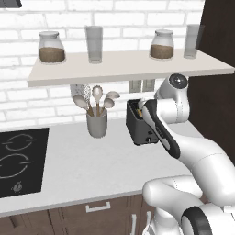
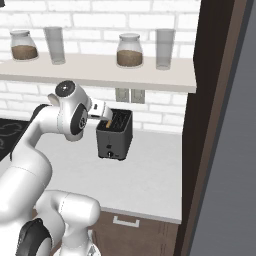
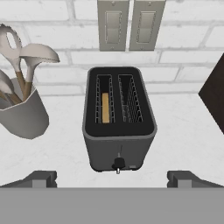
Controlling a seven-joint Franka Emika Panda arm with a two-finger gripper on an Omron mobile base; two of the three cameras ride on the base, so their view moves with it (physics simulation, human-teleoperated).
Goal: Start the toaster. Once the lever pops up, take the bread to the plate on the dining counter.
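Tool [image 3: 112, 179], fingers spread wide, hovers above the toaster [image 3: 119, 120]; lower squarely onto its front lever [image 3: 118, 164], clear of the bread [image 3: 105, 107].

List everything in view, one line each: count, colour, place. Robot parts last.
toaster: 1, dark grey, on the worktop by the wall
bread: 1, golden-brown, in the toaster's left slot
utensil cup: 1, grey, holding spoons, left of the toaster
hob: 1, black, set in the worktop at far left
jars: 2, clear with brown contents, on the shelf
glasses: 2, clear, on the shelf
wall switches: 2, grey, on the brick wall above the toaster
worktop: 1, light grey
arm: 1, white
gripper: 1, dark tips, open, in front of the toaster
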